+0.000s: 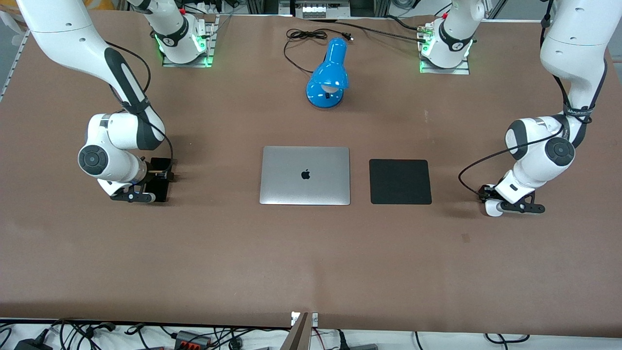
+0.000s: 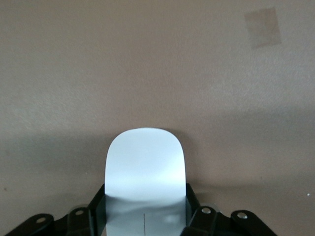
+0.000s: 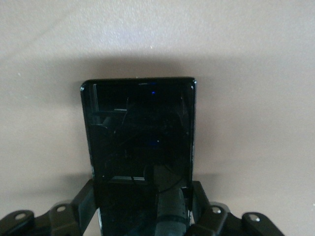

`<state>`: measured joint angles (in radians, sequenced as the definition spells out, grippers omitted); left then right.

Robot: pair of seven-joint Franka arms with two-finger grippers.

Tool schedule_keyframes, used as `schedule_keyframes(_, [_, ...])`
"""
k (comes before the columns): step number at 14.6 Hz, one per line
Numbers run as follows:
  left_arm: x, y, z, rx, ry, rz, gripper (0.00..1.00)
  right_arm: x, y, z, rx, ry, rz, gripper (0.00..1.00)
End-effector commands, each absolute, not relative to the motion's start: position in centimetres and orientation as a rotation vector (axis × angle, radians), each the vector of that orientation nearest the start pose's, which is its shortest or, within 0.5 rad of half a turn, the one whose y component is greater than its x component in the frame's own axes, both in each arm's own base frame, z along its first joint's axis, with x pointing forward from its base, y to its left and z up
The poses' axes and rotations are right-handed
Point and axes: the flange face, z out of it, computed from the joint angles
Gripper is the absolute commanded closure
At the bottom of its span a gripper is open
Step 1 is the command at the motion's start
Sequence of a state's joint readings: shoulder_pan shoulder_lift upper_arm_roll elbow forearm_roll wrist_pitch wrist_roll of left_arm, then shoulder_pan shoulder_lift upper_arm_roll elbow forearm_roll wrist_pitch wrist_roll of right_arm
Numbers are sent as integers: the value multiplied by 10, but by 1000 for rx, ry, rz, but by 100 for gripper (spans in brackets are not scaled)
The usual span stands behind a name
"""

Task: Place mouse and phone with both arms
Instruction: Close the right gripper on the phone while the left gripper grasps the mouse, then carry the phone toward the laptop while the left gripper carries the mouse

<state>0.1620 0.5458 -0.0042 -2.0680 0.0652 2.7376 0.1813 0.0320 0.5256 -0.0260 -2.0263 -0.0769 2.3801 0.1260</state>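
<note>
The white oval mouse (image 1: 492,208) is at the left arm's end of the table, beside the black mouse pad. My left gripper (image 1: 492,201) is down at it. In the left wrist view the mouse (image 2: 146,162) sits between the black fingers (image 2: 96,206), which press on both its sides. The black phone (image 1: 160,190) is at the right arm's end of the table. My right gripper (image 1: 154,177) is down at it. In the right wrist view the phone (image 3: 140,132) sits between the fingers (image 3: 81,201), gripped by its long edges, with its glossy face up.
A shut silver laptop (image 1: 304,175) lies mid-table, with the square black mouse pad (image 1: 400,181) beside it toward the left arm's end. A blue desk lamp (image 1: 328,75) and its black cord (image 1: 303,36) are near the robots' bases. A small tape patch (image 1: 465,237) marks the table.
</note>
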Motion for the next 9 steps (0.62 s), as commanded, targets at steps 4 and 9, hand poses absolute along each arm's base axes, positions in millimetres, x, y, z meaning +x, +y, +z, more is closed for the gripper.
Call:
schedule_keyframes(4, [627,90,248,-3091,152,-8,66,622,87,236,-3105,140,318,59])
schedule_keyframes(9, [662,23,334,-3130,156,217,66,609,187,224,-3025,80,283,59])
